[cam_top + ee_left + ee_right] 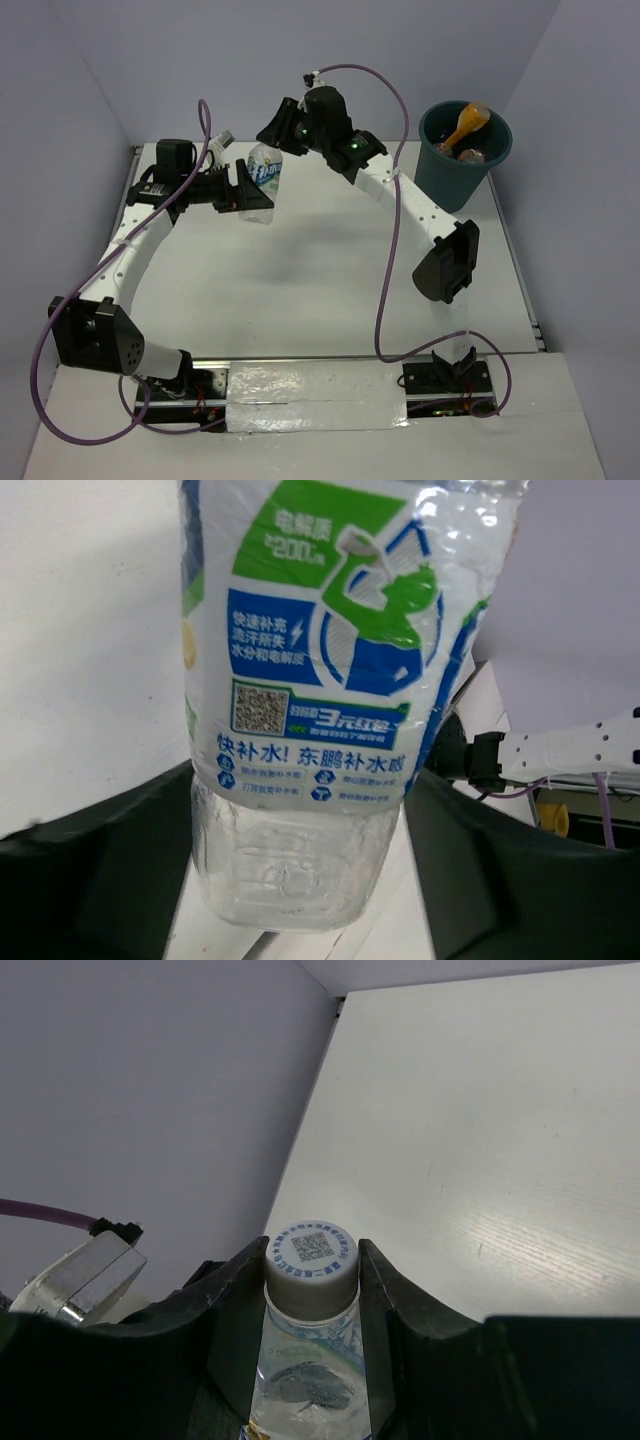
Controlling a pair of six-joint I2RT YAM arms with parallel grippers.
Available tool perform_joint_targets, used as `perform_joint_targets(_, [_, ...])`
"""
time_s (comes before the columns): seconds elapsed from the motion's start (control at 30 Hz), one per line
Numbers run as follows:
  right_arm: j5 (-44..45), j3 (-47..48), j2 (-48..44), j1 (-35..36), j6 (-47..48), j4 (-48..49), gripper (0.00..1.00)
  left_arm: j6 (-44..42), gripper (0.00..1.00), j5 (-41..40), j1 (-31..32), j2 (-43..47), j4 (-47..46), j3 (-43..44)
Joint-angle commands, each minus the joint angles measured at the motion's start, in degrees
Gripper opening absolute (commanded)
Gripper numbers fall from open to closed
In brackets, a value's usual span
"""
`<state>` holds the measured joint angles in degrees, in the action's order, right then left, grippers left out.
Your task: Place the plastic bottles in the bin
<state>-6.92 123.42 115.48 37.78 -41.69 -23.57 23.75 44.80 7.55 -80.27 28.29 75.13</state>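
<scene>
A clear plastic bottle (263,180) with a blue-white label hangs in the air between both arms, above the back left of the table. My right gripper (268,140) is shut on its white cap (311,1258), with a finger pressed against each side. My left gripper (248,192) surrounds the bottle's clear base (295,865); a thin gap shows between the base and the right-hand finger (500,880). The dark teal bin (432,150) stands at the back right. It holds an orange-yellow bottle (463,128) and other bottles (472,155).
Grey walls close in the white table (330,270) at the back and on both sides. The right arm's links (445,260) stretch across the right half, and purple cables (385,300) loop over the table. The bin stands close to the right wall.
</scene>
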Motion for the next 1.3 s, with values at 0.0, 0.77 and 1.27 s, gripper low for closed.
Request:
perform_joint_targets(0.0, [3.0,1.3,-2.2,0.2,2.6,1.2,0.01,-0.7,0.99,0.6,0.1,1.2,-0.6,1.3])
perform_joint_targets(0.77, [49.3,-18.3,-33.0,-33.3,32.4,11.3,0.0,9.3,0.99,-14.7,-4.8,4.5,-5.3,5.5])
perform_joint_targets(1.27, [48.8,-13.5,-15.4,-39.3,30.5,23.3,0.0,9.5,0.99,-15.4,-4.9,3.5,-4.0,5.1])
